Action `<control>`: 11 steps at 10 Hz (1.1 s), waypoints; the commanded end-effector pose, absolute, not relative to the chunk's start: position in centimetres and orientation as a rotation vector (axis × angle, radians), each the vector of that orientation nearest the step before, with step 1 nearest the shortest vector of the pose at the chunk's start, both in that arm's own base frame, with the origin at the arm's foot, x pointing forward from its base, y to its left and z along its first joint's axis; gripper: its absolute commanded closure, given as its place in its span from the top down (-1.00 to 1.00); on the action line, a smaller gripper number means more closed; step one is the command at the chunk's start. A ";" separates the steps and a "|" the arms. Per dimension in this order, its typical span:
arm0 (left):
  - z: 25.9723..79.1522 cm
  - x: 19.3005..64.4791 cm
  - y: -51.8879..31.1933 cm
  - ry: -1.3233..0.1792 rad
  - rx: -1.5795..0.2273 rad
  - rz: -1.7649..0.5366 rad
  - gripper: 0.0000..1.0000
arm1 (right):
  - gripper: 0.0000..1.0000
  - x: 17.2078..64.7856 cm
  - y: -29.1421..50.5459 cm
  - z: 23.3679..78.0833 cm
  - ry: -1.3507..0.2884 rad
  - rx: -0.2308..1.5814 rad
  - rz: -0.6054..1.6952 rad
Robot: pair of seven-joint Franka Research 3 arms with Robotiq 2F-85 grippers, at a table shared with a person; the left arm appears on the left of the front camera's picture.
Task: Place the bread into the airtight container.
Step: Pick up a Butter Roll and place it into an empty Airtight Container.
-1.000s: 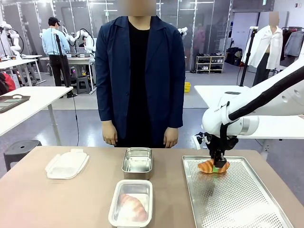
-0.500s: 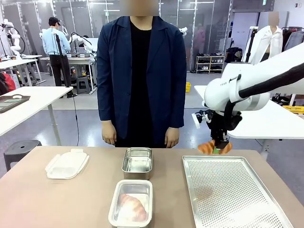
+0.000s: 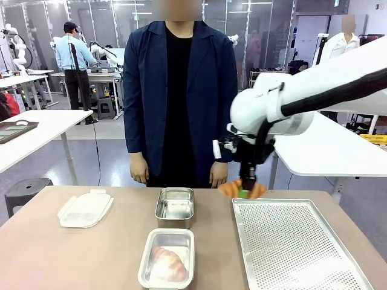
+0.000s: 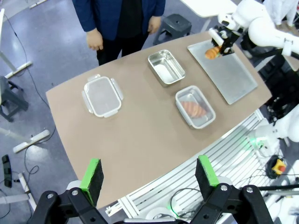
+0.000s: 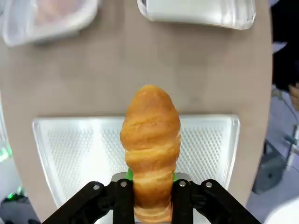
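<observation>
Bread (image 3: 228, 189), a croissant, hangs in mid-air in the front view. The jaws of the right gripper (image 3: 243, 190) are clamped across its middle, above the far left corner of the perforated tray (image 3: 290, 241). To the left of it on the desk (image 3: 60, 254) stands the empty container (image 3: 175, 206), just in front of the person (image 3: 178, 96). Nearer the robot, the filled container (image 3: 167, 258) already holds another croissant. A lid (image 3: 85, 208) lies well apart at the left.

From the left wrist, the left gripper (image 4: 149, 172) hovers high over the desk with its jaws wide apart and nothing between them. Far off, the bread (image 4: 212, 52) is at the tray's (image 4: 233, 77) end, beside the empty container (image 4: 167, 66).

In the right wrist view, the bread (image 5: 150, 135) stands out lengthwise from the closed jaws. The tray's rim (image 5: 70, 149) is below it, and the edge of the empty container (image 5: 201, 11) lies beyond a bare strip of desk.

The step in hand looks like the carry, with the bread off the tray and not yet over a container. The next move probably calls for travelling on across that strip until the bread is centred over the empty container. Its long axis should be turned to match the container's length. It should then be lowered inside the walls before the jaws part.
</observation>
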State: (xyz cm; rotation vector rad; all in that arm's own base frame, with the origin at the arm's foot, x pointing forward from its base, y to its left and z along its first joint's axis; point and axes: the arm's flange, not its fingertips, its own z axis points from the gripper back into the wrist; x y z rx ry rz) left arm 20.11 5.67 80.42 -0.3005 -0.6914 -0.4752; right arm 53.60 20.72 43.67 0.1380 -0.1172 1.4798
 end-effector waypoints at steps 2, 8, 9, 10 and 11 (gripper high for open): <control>80.7 20.1 5.6 -0.696 -0.308 -0.484 1.00 | -0.77 55.3 29.7 43.3 -0.105 0.124 1.407; 80.7 20.1 5.6 -0.696 -0.308 -0.484 1.00 | -0.77 55.6 34.9 41.6 -0.121 0.173 1.436; 80.7 20.1 5.6 -0.696 -0.308 -0.484 1.00 | -0.77 55.6 34.9 41.6 -0.121 0.173 1.436; 80.7 20.1 5.6 -0.696 -0.308 -0.484 1.00 | -0.77 55.6 34.9 41.6 -0.121 0.173 1.436; 80.7 20.1 5.6 -0.696 -0.308 -0.484 1.00 | -0.77 55.6 34.9 41.6 -0.121 0.173 1.436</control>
